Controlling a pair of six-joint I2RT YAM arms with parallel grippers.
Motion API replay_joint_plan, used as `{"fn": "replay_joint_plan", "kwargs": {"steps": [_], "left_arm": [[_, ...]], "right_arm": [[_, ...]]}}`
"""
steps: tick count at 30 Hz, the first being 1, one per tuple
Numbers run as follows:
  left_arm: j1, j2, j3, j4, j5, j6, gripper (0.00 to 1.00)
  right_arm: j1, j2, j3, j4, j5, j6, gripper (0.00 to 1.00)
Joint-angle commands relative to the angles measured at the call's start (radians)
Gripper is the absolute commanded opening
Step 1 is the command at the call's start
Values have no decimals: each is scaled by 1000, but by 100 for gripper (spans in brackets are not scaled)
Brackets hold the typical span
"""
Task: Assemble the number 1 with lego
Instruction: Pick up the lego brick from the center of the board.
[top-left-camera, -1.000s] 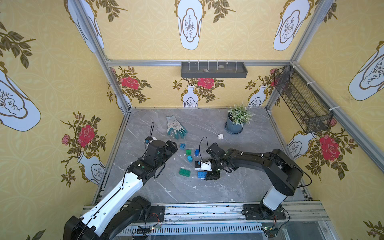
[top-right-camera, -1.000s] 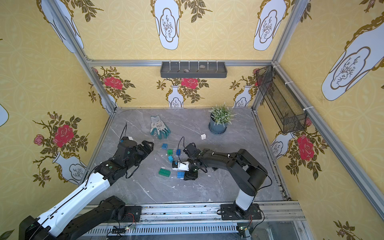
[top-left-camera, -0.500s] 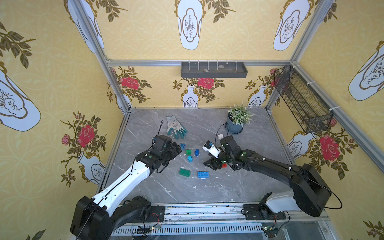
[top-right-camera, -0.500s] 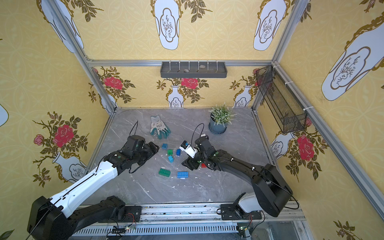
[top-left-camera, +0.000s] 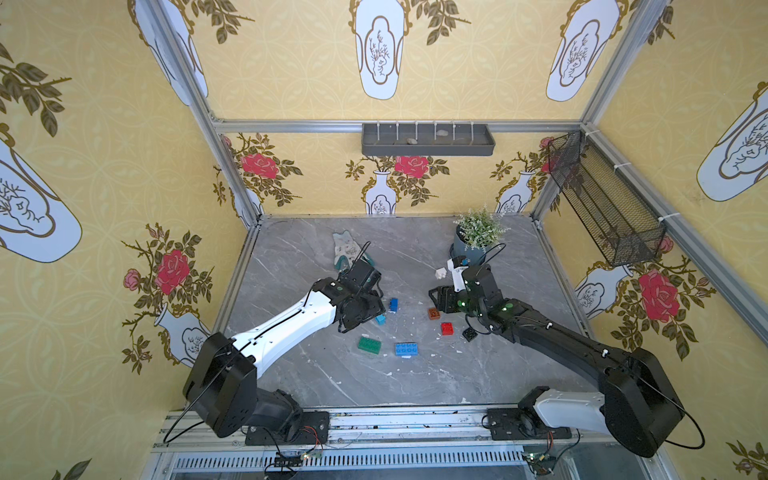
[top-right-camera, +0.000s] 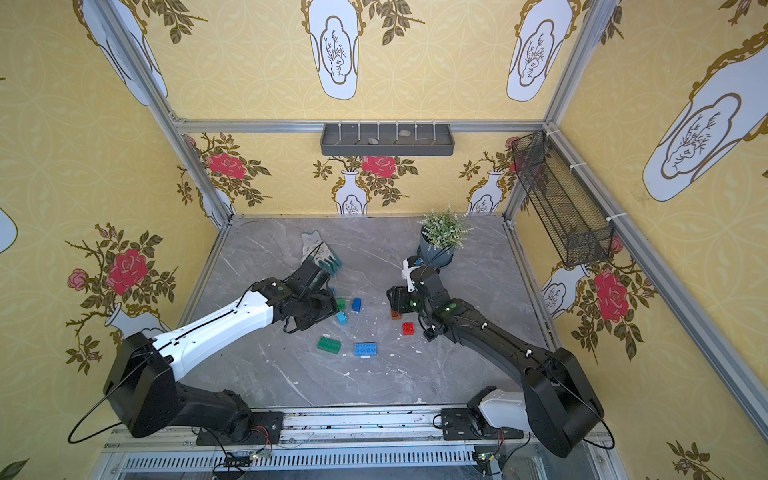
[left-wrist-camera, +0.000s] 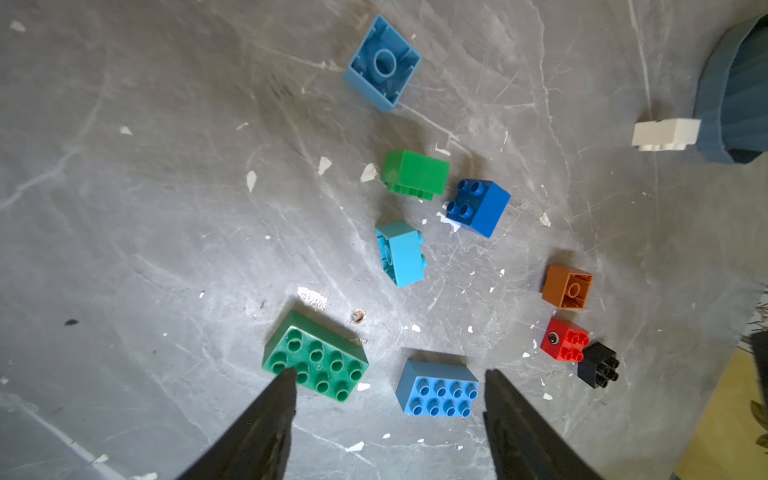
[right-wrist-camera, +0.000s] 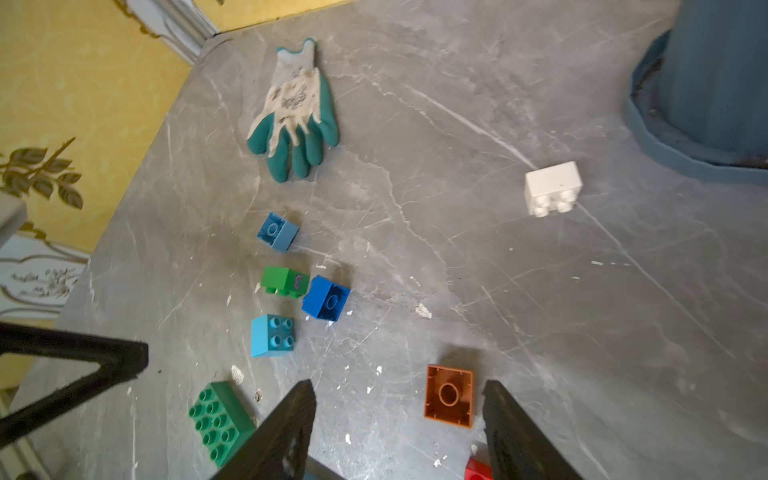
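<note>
My left tool (left-wrist-camera: 390, 374) hangs over the grey surface (top-left-camera: 291, 266). Its two black fingers are spread apart and hold nothing. A glove (top-left-camera: 347, 251) lies near it, toward the back wall.

The lego bricks all lie loose on the surface, and none are joined. By the left tool I see the long green brick (top-left-camera: 369, 345), the light blue brick (top-left-camera: 380, 319), the small green brick (top-right-camera: 340, 304) and the dark blue brick (top-left-camera: 393, 304) just beside it. The long blue brick (top-left-camera: 406, 349) lies near the long green one, and both have their bumps up.

Further right are the orange-brown brick (top-left-camera: 434, 313), hollow side up, then the red brick (top-left-camera: 447, 328) and the black brick (top-left-camera: 469, 333). The white brick (top-left-camera: 440, 273) lies near the plant pot (top-left-camera: 467, 249).

My right tool (right-wrist-camera: 397, 386) hangs over the orange-brown brick. Its fingers are spread apart and hold nothing.
</note>
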Motion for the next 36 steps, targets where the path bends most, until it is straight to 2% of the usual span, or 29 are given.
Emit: {"fn": "replay_joint_plan", "kwargs": {"steps": [1,13,19,36], "left_arm": [[-16,73,53,-71,-13,40,71],[-18,260,150,-81,-25,69,55],[-15,343,198,-88,-27,88,50],[12,440,223,-55,-8,130,40]], "right_arm": [[-4,-20,3,-46,39,55,66],[-7,-79,-29,-59,64,49,65],[-6,-84,-28,-64,61,35,65],[-7,-117,-35,-93,72,10,65]]}}
